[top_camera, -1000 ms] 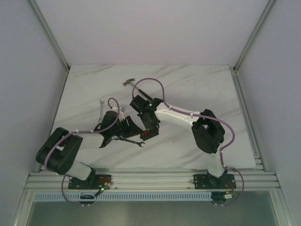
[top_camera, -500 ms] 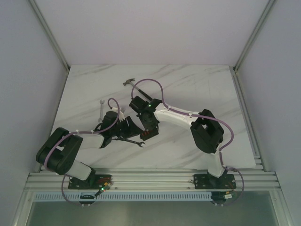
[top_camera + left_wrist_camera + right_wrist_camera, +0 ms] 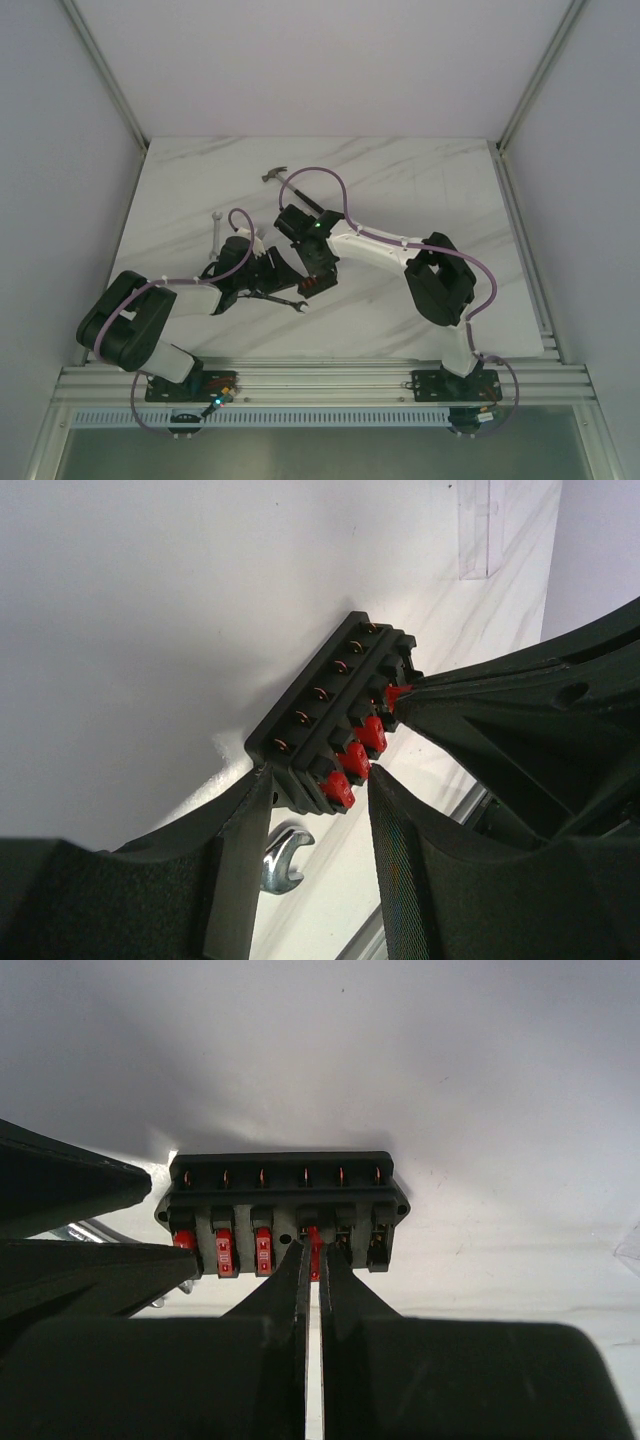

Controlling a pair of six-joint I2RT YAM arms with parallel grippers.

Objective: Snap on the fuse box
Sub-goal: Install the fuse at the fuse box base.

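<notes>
The fuse box (image 3: 283,1205) is a small black block lying on the white table, with three red fuses seated in its left slots. My right gripper (image 3: 313,1250) is shut on a thin red fuse (image 3: 316,1247) at the fourth slot. The two slots to the right of it show no red. My left gripper (image 3: 318,775) straddles the box's near end (image 3: 300,780), one finger on each side, part open. In the top view both grippers meet over the box (image 3: 312,287), the left gripper (image 3: 272,280) from the left and the right gripper (image 3: 316,272) from above.
A wrench head (image 3: 280,855) lies just under the left fingers, also seen as a wrench (image 3: 292,303) in the top view. A second wrench (image 3: 215,230) lies to the left and a hammer (image 3: 283,178) lies farther back. A clear plastic piece (image 3: 478,530) rests beyond the box.
The right wrist has shifted very slightly to the left. The fuse box and the left gripper have stayed where they were.
</notes>
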